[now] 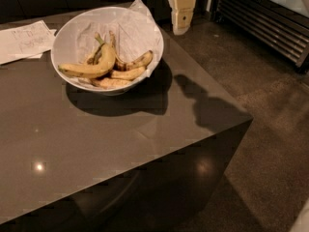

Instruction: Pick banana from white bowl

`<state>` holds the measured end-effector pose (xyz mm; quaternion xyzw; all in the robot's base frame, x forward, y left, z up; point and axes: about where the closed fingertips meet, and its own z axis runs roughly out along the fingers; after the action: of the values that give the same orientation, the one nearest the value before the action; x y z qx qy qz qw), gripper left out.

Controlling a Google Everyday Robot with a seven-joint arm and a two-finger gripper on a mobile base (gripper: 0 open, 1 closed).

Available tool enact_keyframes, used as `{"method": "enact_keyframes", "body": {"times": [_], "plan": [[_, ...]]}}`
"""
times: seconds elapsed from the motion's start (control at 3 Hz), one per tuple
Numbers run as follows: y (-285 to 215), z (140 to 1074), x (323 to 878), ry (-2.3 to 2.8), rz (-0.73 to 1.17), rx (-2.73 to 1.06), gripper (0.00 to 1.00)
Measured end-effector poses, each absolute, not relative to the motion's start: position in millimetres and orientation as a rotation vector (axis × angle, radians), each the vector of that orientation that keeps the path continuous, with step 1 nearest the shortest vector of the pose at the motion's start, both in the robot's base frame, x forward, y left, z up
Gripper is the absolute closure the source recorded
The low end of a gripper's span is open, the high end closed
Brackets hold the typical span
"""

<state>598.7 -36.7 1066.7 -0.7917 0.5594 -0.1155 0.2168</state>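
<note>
well apart, banana [91, 68] lower-left of jaws

cream gripper [181, 25] at the top edge, right of the bowl, past the table's far side. yellow banana [91, 67], greenish stem, few dark specks. paler bananas [128, 74] with brown spots. glossy white bowl [60, 47], white crinkled lining [133, 33]. white sheets [24, 40] with faint grey writing. dark grey-brown glossy table [96, 144], bright glints, dark shadows. mottled brown-grey floor [270, 115]. black slatted grille [270, 28].
</note>
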Motion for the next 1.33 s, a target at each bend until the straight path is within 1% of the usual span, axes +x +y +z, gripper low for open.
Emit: {"method": "enact_keyframes", "body": {"times": [0.33,0.67,1.0,1.33], "plan": [[-22.2,1072.6,613.8,1.468,-0.321,-2.193,0.0],[12.1,1074.5,629.3,1.334,-0.309,-2.252,0.0],[51.6,1064.8,638.5,1.217,-0.279,-2.335,0.04],[82.5,1046.9,643.1,1.15,-0.246,-2.41,0.22]]}}
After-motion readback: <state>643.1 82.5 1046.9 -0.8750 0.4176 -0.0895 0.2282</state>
